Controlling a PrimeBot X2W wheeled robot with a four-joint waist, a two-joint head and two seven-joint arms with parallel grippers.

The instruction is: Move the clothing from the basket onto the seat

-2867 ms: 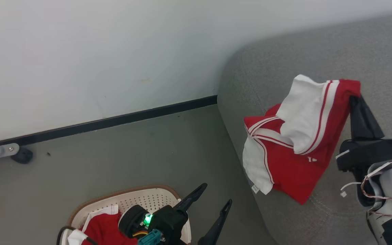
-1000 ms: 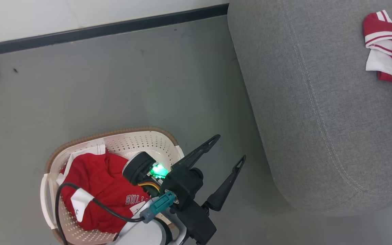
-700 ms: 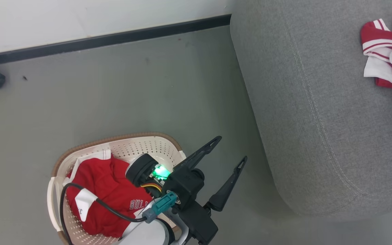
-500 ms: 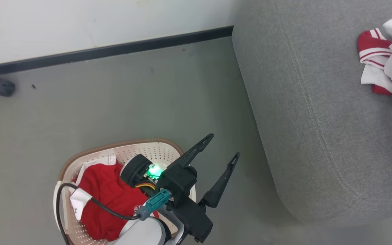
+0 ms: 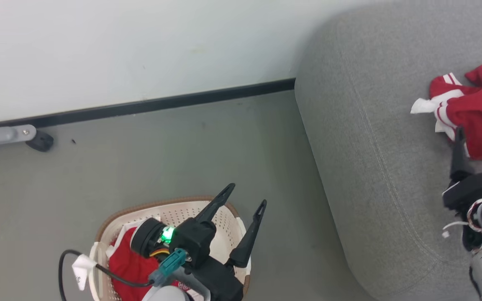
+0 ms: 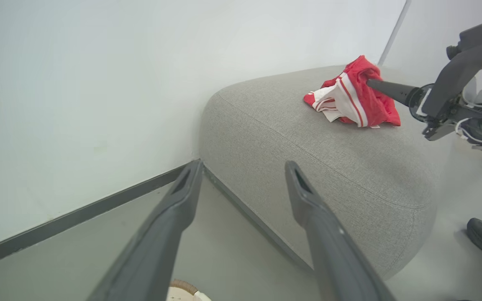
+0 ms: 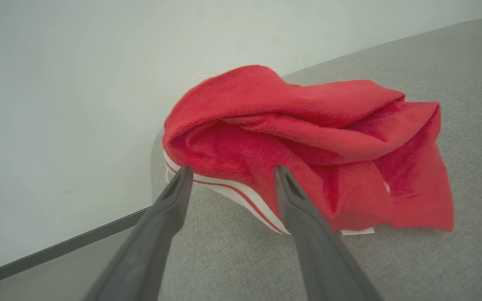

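The right gripper [image 7: 233,169] stood wide open at the near edge of a garment [image 7: 308,142] that lay crumpled on the seat [image 7: 433,267], near the end by the wall [image 7: 57,104]. One finger crossed the white-striped hem in the right wrist view; whether it touched the cloth could not be told. The gripper held nothing.

The left gripper [image 5: 246,195] was also open and empty. It hung over the far side of the basket [image 5: 228,225], fingers pointing out over the floor [image 5: 161,150]. A second garment [image 5: 126,263], red, lay inside the basket, half hidden under that arm.

The drop looked done, so the step in hand was probably to back the right arm off cleanly. It would be best drawn straight back along its own fingers, jaws kept wide, so no tip hooked a fold and dragged the garment toward the seat's edge.

For the next pick, the left wrist would need to tip down into the basket. A deep pinch on a bunched fold near the middle should hold better than a hem (thin cloth slips easily). The arm's own cable [image 5: 63,259] looped by the left rim and should be kept out of the jaws. A high lift would clear the rim.
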